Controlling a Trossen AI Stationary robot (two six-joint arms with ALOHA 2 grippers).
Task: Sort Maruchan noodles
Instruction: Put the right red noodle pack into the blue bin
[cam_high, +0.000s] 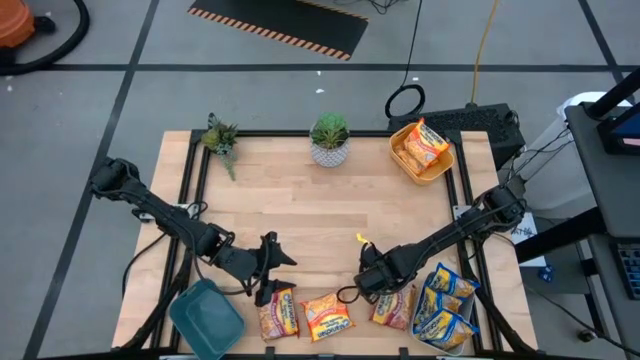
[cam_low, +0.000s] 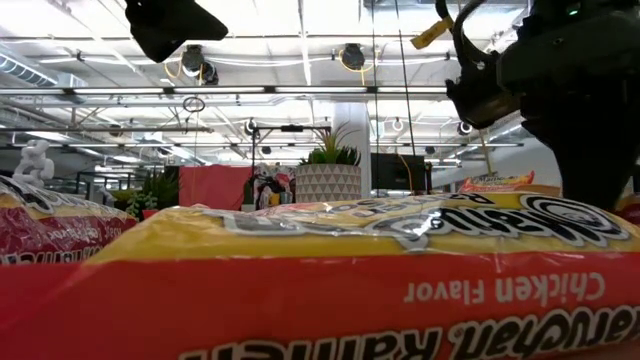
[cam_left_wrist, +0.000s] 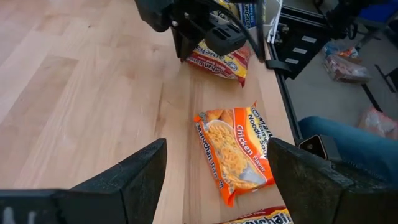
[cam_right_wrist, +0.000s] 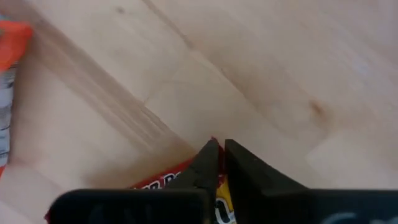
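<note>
Right hand (cam_right_wrist: 217, 163) is down at the near worktop (cam_high: 300, 210) edge, fingers pinched shut on the corner of a red packet (cam_high: 392, 306); how much film they hold is hard to tell. Risk: a thin corner pinch lets the crinkly packet slip or tear on lifting. Left hand (cam_left_wrist: 214, 171) hovers open by the red packet left of the orange chicken one (cam_left_wrist: 235, 152), beside the teal bin (cam_high: 205, 318). Blue packets (cam_high: 443, 305) lie at the right; the yellow bin (cam_high: 424, 152) already holds an orange one.
</note>
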